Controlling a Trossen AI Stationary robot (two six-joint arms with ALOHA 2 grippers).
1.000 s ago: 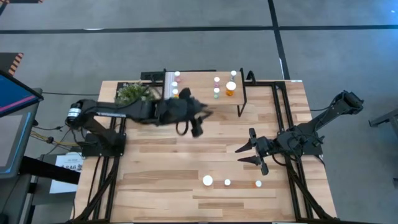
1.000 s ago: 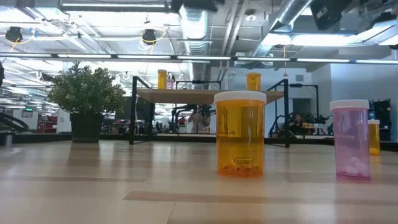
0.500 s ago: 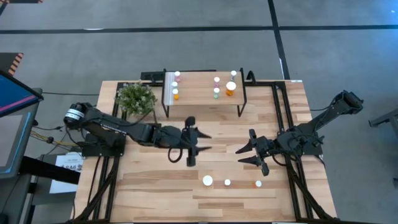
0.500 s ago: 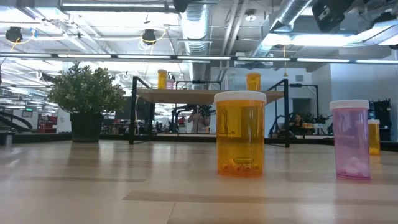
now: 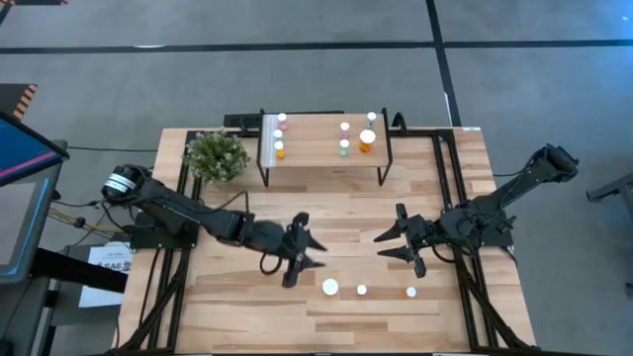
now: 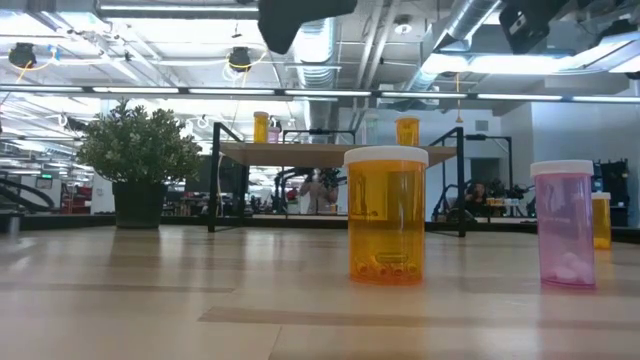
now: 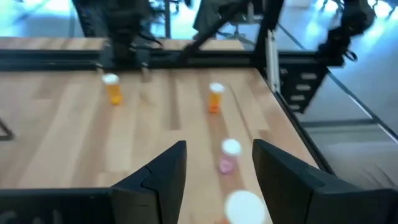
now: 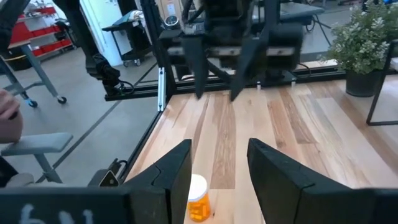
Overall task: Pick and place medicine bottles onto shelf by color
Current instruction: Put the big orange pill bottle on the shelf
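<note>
The wide orange bottle (image 5: 329,287) stands upright on the table's near side, light, rigid and slick-walled, best pinched across its body below the cap by the left gripper (image 5: 300,259), spread empty beside it

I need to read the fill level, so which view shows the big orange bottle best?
The low view: the big orange bottle stands close, side-on, contents visible. The high view shows only its white cap; the left wrist view, a blurred cap.
</note>
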